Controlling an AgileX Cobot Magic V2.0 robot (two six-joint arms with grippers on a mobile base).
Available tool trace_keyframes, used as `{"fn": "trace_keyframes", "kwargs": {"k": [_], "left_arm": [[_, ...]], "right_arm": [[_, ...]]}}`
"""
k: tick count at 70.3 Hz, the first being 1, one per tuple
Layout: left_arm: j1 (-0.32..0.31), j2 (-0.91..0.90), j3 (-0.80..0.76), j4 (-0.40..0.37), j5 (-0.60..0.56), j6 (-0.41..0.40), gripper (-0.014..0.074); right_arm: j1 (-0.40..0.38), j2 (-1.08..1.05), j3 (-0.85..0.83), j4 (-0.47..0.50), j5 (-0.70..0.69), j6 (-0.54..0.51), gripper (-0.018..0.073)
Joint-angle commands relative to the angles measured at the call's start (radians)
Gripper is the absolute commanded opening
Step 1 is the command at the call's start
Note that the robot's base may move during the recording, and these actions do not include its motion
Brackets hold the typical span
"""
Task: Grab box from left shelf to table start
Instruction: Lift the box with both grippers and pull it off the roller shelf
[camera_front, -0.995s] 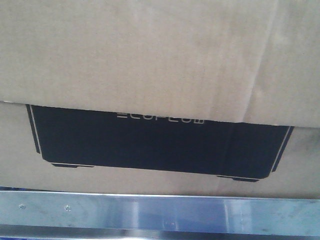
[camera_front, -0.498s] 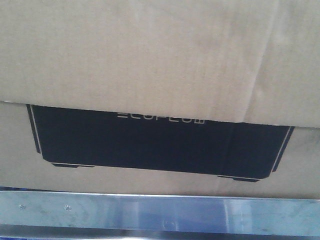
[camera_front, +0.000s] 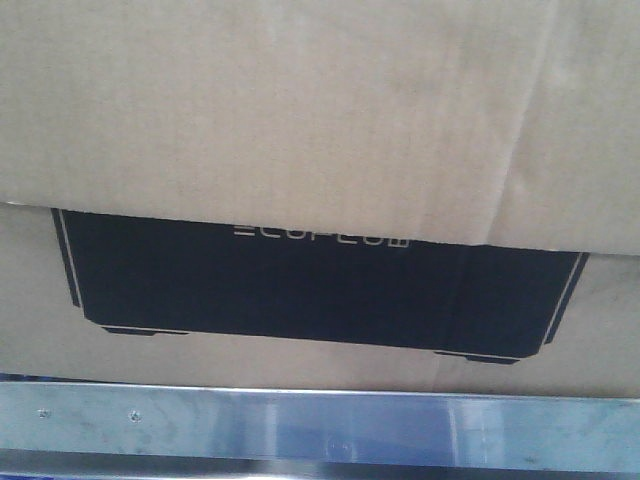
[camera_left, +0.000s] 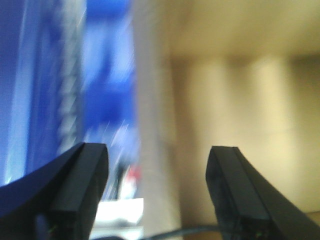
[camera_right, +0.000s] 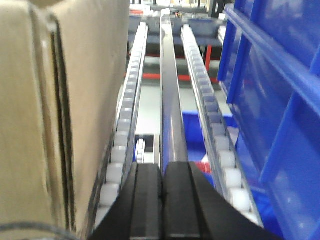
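Item: blue frame (camera_left: 40, 75), far left of the left wrist view, heavily blurred; detail cannot be told. Item: left gripper (camera_left: 157, 160), fingers spread wide with nothing between them, pointing at what looks like the box's vertical corner, cardboard filling the view to its right. Item: box (camera_front: 300, 120), large and brown, on the shelf and filling the front view; not yet lifted. Item: black printed panel (camera_front: 320, 290), low on the box's front face, partly covered by an overhanging sheet of cardboard. Item: metal rail (camera_front: 320, 425), running along the shelf front just below the box. Item: roller track (camera_right: 125, 125), passing under the box's right side. Item: right gripper (camera_right: 163, 172), fingers pressed together on nothing, set just beside the box's right face; whether it touches cannot be told. Item: steel bar (camera_right: 170, 100), between the two tracks. Item: blue bins (camera_right: 280, 100), close on the right. Handling note: the box looks too broad for one jaw, so a two-sided squeeze seems intended; bring both arms flat against opposite faces at equal height, press evenly, draw the box along the rollers, raise it clear of the rail, and keep the right arm off the bins.
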Motion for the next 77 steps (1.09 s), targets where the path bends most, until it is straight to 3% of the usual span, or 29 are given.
{"fn": "trace_keyframes", "kwargs": {"k": [1,10,17,22,28,34,46,58,67,77], "left_arm": [[0.015,0.033,-0.059,0.011,0.005,-0.011,0.0329],[0.015,0.065,-0.061,0.007,0.024,-0.011,0.0329],[0.015,0.069,-0.061,-0.008,0.026,-0.011,0.0329],[0.015,0.07,-0.061,-0.008,0.026,-0.011,0.0329],[0.015,0.07,-0.061,-0.008,0.024,-0.011,0.0329],[0.015,0.07,-0.061,-0.008,0.017,-0.011,0.0329],[0.015,0.071,-0.061,-0.008,0.01,-0.011,0.0329],[0.015,0.076,-0.061,-0.008,0.008,-0.011,0.0329],[0.015,0.076,-0.061,-0.008,0.006,-0.011,0.0329],[0.015,0.076,-0.061,-0.006,0.001,-0.011,0.0329]], "right_arm": [[-0.007,-0.009,-0.025,0.005,-0.12,-0.001,0.0066],[-0.007,-0.009,-0.115,0.005,-0.081,-0.001,0.007],[-0.007,-0.002,-0.239,0.006,0.051,-0.001,0.0135],[-0.007,0.025,-0.326,0.006,0.154,-0.001,0.0267],[-0.007,0.087,-0.441,0.006,0.289,-0.001,0.0499],[-0.007,0.176,-0.55,0.006,0.385,-0.001,0.0631],[-0.007,0.428,-0.811,0.019,0.523,-0.001,0.0571],[-0.006,0.723,-1.076,0.149,0.694,-0.017,0.057],[-0.006,0.907,-1.207,0.207,0.824,-0.097,0.057],[-0.006,1.088,-1.262,0.208,0.856,-0.111,0.057]]}}
